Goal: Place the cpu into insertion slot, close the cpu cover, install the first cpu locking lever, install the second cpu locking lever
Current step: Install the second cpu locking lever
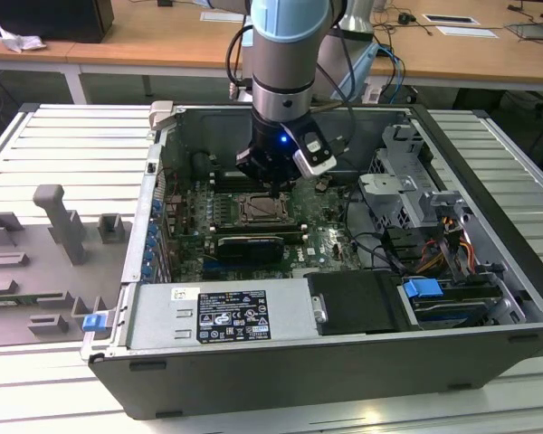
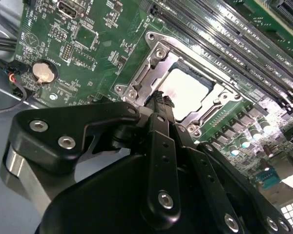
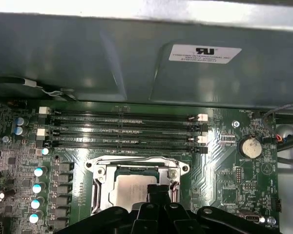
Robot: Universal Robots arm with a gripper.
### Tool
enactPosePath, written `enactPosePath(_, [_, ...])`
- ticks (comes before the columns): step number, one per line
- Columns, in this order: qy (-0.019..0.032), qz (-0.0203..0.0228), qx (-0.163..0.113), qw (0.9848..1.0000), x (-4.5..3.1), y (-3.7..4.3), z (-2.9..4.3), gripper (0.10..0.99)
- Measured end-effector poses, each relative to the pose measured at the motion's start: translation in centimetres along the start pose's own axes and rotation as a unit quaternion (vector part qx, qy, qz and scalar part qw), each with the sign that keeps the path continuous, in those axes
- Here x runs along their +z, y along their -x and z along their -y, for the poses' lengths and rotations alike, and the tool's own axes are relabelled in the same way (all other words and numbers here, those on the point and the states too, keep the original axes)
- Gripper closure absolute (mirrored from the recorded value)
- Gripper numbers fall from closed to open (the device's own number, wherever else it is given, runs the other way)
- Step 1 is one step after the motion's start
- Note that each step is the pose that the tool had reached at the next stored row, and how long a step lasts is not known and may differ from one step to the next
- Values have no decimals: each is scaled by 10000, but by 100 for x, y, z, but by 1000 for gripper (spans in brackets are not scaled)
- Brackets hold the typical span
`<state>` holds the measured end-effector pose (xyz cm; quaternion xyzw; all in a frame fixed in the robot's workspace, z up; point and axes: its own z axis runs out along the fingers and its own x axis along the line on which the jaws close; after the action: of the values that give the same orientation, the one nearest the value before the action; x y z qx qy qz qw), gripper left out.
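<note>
Exterior view: one arm, gripper point(image 1: 270, 177) low inside the open PC case point(image 1: 489, 163), right over the slot point(image 1: 261, 211) mid-motherboard point(image 1: 321, 226). One cpu sits in the slot.

Second wrist view: gripper point(image 2: 161, 100) fingertips pinched together, nothing between them, tip at the edge of the cover point(image 2: 158, 61). Cpu point(image 2: 188, 92) seated in the slot point(image 2: 219, 114), cover lying flat around it, chip showing through its window. One coin cell point(image 2: 44, 72) toward the board's corner.

First wrist view: cpu point(image 3: 132, 187) in the slot, cover point(image 3: 136, 165) down, gripper point(image 3: 158, 191) at its rim. Four memory slots point(image 3: 122, 129) beyond, all vacant.

Progress, judged: cpu placed, cover closed or nearly so; cannot tell whether either lever is latched.
</note>
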<state>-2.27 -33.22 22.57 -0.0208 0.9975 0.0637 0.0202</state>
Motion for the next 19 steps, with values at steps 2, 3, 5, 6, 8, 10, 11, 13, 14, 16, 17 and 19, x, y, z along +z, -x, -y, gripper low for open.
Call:
enactPosePath(2, [-1, 0, 0, 10000, -14, 1, 1, 980])
enactPosePath(3, [0, 0, -1, 10000, -37, 2, -2, 980])
enactPosePath(5, [0, 1, -1, 10000, -87, 4, -8, 980])
enactPosePath(6, [0, 3, -1, 10000, -114, 4, -11, 980])
enactPosePath(8, [0, 4, -1, 10000, -145, 5, -14, 980])
enactPosePath(10, [0, 4, -1, 10000, -152, 4, 6, 980])
enactPosePath(11, [0, 4, -1, 10000, -153, 4, 19, 980])
enactPosePath(13, [0, 4, -1, 10000, -157, 3, 51, 980])
enactPosePath(14, [0, 4, -1, 10000, -159, 2, 66, 980])
enactPosePath(16, [0, 4, -1, 10000, -167, 0, 129, 980])
enactPosePath(17, [0, 4, -1, 10000, -170, -1, 153, 980])
enactPosePath(19, [1, 4, -1, 10000, -177, -4, 218, 980])
